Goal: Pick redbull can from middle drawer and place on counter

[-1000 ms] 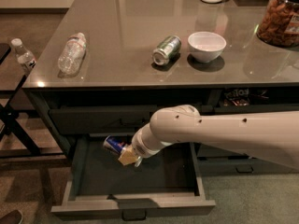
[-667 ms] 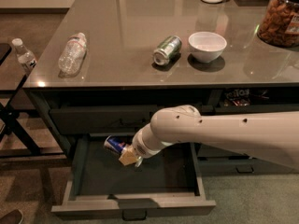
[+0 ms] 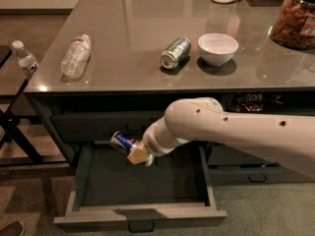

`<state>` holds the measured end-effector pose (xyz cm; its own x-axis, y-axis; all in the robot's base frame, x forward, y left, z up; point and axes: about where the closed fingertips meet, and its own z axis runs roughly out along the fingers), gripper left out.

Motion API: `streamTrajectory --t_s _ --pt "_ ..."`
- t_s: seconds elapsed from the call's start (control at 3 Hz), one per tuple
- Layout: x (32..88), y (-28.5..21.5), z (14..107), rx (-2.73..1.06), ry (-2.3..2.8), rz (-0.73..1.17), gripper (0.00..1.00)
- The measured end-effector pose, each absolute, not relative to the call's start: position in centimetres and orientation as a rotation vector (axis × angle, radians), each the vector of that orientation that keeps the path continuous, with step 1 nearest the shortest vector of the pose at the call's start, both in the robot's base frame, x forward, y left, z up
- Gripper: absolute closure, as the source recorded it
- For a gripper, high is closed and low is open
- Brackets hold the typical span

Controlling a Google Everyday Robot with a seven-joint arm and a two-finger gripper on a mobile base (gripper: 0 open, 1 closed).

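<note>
The end effector point(image 3: 138, 153) is clenched on the redbull can point(image 3: 123, 141), which it holds tilted over the rear left of the open middle drawer point(image 3: 142, 216). Pick judged complete; placement on the counter point(image 3: 128, 33) not yet done.

The gripper point(image 3: 139, 154), clamped on the redbull can point(image 3: 123, 141), is a little higher than a second ago. The can has come up with it and now hangs clear above the floor of the open drawer point(image 3: 142, 215), toward its back left. The arm point(image 3: 206, 119) has risen slightly too, closer to the desk point(image 3: 147, 82) edge.
</note>
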<state>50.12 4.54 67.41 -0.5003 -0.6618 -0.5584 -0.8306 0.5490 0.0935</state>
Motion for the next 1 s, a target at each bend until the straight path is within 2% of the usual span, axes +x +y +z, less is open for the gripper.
streamTrajectory --t_s 0.33,1.0 --pt "49.4 3.7 73.1 -1.205 2.280 0.413 1.00" --pt "50.2 3.9 76.3 -1.194 2.232 0.403 1.00"
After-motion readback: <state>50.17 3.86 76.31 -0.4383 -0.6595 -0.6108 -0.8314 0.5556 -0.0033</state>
